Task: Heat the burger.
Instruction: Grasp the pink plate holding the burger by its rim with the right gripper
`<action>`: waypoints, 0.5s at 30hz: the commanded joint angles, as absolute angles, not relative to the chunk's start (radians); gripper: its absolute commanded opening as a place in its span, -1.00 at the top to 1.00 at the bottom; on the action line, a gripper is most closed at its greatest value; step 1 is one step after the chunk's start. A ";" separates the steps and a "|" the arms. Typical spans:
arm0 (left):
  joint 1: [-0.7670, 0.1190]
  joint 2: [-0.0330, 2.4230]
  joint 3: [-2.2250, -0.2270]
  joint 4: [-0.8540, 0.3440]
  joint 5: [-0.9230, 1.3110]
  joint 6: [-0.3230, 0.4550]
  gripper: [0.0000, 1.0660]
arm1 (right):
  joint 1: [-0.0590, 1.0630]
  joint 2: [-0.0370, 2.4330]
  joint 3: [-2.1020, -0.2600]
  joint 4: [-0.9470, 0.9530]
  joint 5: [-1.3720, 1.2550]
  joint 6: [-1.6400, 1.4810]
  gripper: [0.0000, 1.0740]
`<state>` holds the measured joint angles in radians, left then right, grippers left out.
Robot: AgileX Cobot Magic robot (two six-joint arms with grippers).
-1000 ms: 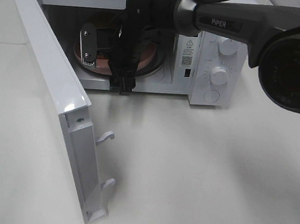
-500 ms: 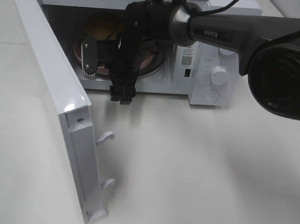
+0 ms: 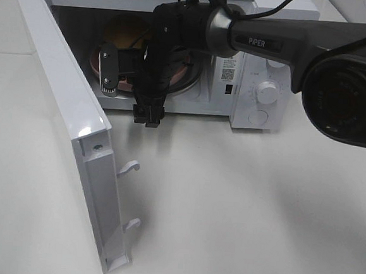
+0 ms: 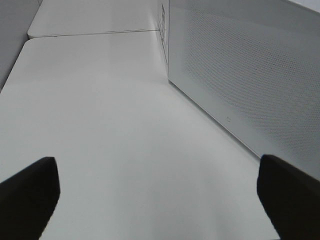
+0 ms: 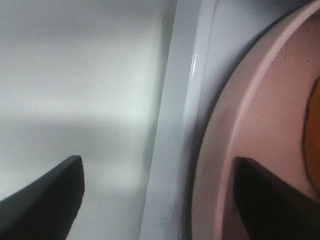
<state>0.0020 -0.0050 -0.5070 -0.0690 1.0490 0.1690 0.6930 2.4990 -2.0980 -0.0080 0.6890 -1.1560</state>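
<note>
1. In the high view, the white box-shaped microwave oven (image 3: 252, 98) is standing at the top of the frame on the white table (image 3: 247, 212). Its white door (image 3: 65, 102) is hanging open toward the lower left. The black right arm (image 3: 285, 40) is reaching in from the upper right to the cavity mouth.
2. The round, domed orange-brown burger (image 3: 123, 29) is sitting inside the cavity, at the upper left of the frame, on the flat salmon-pink round plate (image 3: 187, 71).
3. The high view and the right wrist view are showing the right pincer (image 5: 157, 200). Its dark fingertips are standing apart and gripping nothing, one over the plate's rim and one over the table.
4. Only the left wrist view is showing the left pincer (image 4: 157, 200). It is spread wide and empty over bare table, beside the oven's perforated white side wall (image 4: 250, 75).
5. Against a second ago, the right arm is sitting further back out of the cavity. The burger's dome, hidden behind the arm then, is now showing.
</note>
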 commanded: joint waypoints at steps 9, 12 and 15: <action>0.003 -0.022 -0.506 -0.071 1.048 0.164 -0.96 | 0.687 2.510 -2.101 0.009 0.712 -1.145 0.05; 0.003 -0.022 -0.506 -0.071 1.048 0.164 -0.96 | 0.687 2.510 -2.101 0.011 0.727 -1.145 0.46; 0.003 -0.022 -0.506 -0.071 1.048 0.164 -0.96 | 0.687 2.510 -2.101 0.012 0.747 -1.117 1.00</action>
<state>0.0020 -0.0050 -0.5070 -0.0690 1.0490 0.1690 0.6910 2.4980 -2.1100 -0.0060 0.6660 -1.1530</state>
